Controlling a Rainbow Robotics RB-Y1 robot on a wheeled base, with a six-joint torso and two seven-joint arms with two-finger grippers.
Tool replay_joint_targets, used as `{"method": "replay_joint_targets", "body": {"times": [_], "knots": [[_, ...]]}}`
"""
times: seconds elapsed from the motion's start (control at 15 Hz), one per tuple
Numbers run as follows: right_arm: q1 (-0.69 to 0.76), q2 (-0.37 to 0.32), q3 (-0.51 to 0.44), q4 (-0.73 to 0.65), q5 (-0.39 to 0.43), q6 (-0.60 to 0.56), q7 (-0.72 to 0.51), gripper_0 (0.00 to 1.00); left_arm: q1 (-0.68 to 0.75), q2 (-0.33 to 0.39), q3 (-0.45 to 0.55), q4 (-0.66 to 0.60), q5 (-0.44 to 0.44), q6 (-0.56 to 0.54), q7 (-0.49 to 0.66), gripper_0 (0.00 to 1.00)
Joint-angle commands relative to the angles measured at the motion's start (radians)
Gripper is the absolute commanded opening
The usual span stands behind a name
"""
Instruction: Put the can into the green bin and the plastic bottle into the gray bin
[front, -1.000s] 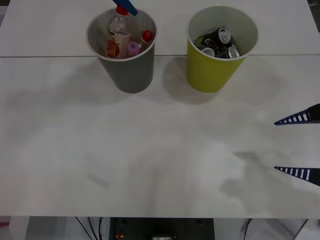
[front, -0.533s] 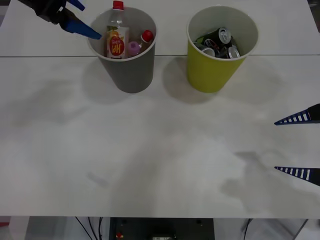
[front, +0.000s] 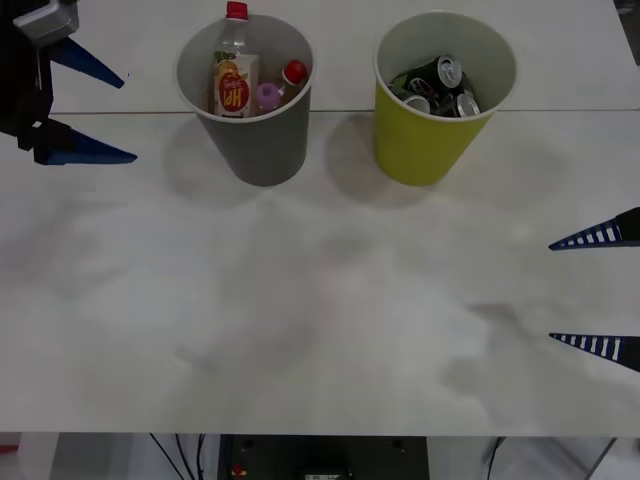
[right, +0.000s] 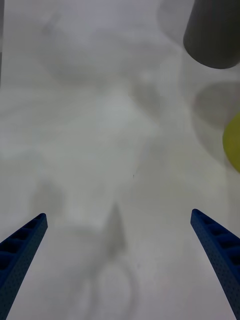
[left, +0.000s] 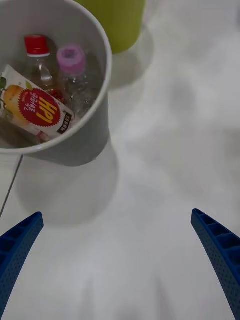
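While both arms hang clear of the bins, the contents of the white table (front: 320, 300) stand as follows. Item one: the gray bin (front: 250, 140), upright at the far left-centre, holding the plastic bottle (front: 233, 75), which stands with its red cap just above the rim and its yellow-orange label facing forward; beside it in the same bin are a pink-capped bottle (front: 266, 97) and a second red-capped bottle (front: 293, 73). Item two: the green bin (front: 425, 135), upright just right of the gray one, holding several dark cans (front: 440, 85). Item three: the left gripper (front: 85, 105), near the table's far left edge, fingers spread wide and empty, well to the left of the gray bin and the bottle inside it. Item four: the right gripper (front: 598, 290), at the right edge, fingers wide apart and empty, well nearer than the green bin.
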Motion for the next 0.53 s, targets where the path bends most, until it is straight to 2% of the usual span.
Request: {"method": "replay_joint_targets", "body": {"times": [0.07,0.27,0.53], "knots": [[0.000,0.000,0.000,0.000,0.000,0.000,0.000,1.00,0.152,0.000,0.095,-0.081,0.028,0.004,-0.094,1.00],[0.000,0.000,0.000,0.000,0.000,0.000,0.000,1.00,0.290,-0.022,0.178,-0.132,0.070,0.013,-0.190,1.00],[0.000,0.000,0.000,0.000,0.000,0.000,0.000,1.00,0.492,-0.104,0.310,-0.254,0.073,0.018,-0.271,1.00]]}}
